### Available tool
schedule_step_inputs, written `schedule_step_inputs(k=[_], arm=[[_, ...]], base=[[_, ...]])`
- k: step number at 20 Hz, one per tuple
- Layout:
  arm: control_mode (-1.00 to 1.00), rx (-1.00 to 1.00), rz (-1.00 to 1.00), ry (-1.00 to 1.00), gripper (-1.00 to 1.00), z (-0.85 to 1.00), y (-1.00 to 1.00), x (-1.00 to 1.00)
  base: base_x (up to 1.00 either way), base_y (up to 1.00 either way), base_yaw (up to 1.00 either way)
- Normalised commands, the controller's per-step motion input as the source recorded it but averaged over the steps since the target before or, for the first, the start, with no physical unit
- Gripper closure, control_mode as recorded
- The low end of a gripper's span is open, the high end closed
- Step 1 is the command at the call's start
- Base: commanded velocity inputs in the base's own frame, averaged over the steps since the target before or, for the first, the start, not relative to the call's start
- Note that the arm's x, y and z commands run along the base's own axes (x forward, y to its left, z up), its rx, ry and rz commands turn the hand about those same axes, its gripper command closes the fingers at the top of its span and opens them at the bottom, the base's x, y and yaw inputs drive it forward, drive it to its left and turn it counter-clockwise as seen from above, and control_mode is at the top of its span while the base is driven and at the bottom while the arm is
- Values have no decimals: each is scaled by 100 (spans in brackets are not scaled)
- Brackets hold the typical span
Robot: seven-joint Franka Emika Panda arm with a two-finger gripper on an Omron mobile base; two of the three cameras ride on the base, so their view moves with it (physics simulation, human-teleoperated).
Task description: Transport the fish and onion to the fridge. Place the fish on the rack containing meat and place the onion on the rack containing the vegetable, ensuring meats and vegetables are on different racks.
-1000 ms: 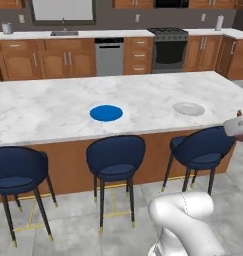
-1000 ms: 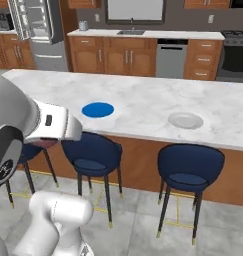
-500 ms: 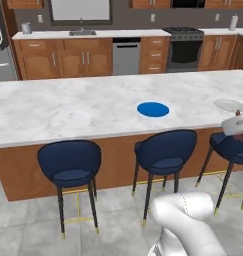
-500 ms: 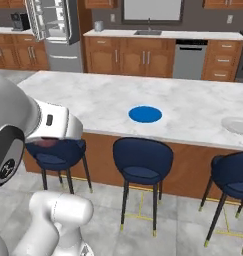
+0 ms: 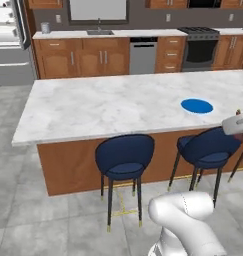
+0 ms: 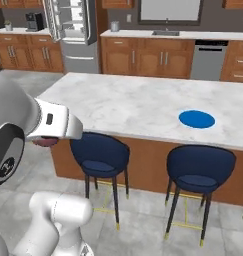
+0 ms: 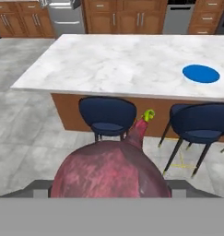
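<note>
Marble island (image 5: 108, 107) fills the middle; the fridge (image 6: 70, 30) stands upper left. We carry the onion (image 7: 111, 173) between wide-set jaws; jolting while driving could shake it loose.

All views face the marble island (image 5: 108, 107) from the stool side.

Glossy white rounded arm (image 6: 58, 220), dark joint ring with round emblem.
</note>
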Motion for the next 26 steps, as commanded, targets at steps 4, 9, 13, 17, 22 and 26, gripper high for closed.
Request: schedule_step_inputs(k=[4,9,13,17,22,26], arm=[[100,0,0,0,100,0,0,0],[100,0,0,0,100,0,0,0],[100,0,0,0,100,0,0,0],[100,0,0,0,100,0,0,0],[100,0,0,0,100,0,0,0],[100,0,0,0,100,0,0,0]], base=[[9,100,0],[13,100,0],[25,100,0],[30,100,-1],[49,100,-3],[84,100,-4]])
